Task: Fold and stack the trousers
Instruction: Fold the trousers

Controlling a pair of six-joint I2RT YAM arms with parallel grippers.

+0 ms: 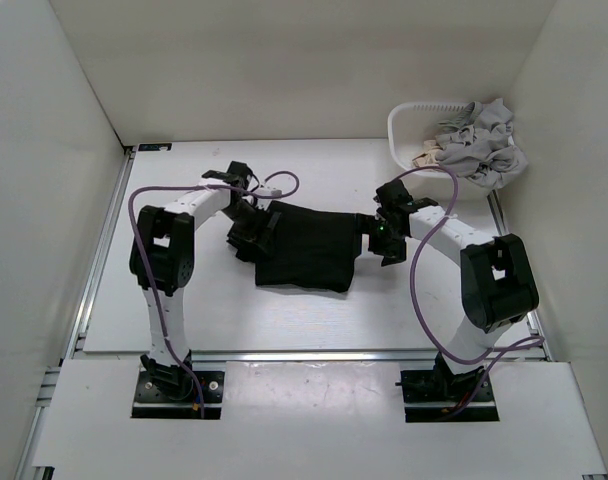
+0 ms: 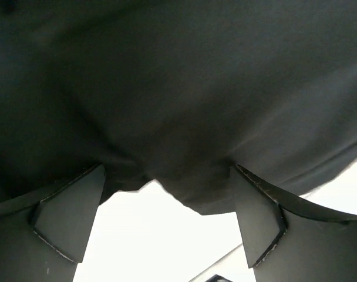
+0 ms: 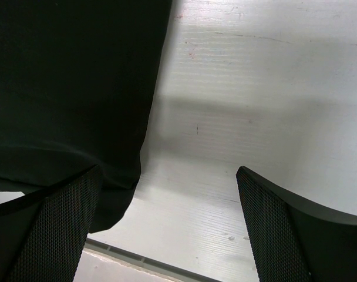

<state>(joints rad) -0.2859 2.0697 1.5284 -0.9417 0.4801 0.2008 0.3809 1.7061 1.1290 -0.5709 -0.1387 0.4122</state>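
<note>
The black trousers (image 1: 306, 245) lie as a folded, roughly rectangular bundle in the middle of the white table. My left gripper (image 1: 250, 232) is at their left edge. In the left wrist view it (image 2: 167, 202) is open, with black fabric (image 2: 178, 106) filling the view above the fingertips and its edge hanging between the fingers (image 2: 67, 217). My right gripper (image 1: 385, 238) is at the trousers' right edge. In the right wrist view it (image 3: 167, 205) is open over bare table, and the trousers' edge (image 3: 73, 88) lies by the left finger (image 3: 55, 229).
A white basket (image 1: 402, 128) stands at the back right against the wall, with light grey garments (image 1: 481, 142) heaped in it and spilling over its rim. White walls enclose the table on three sides. A metal rail (image 1: 314, 355) runs along the table's near edge.
</note>
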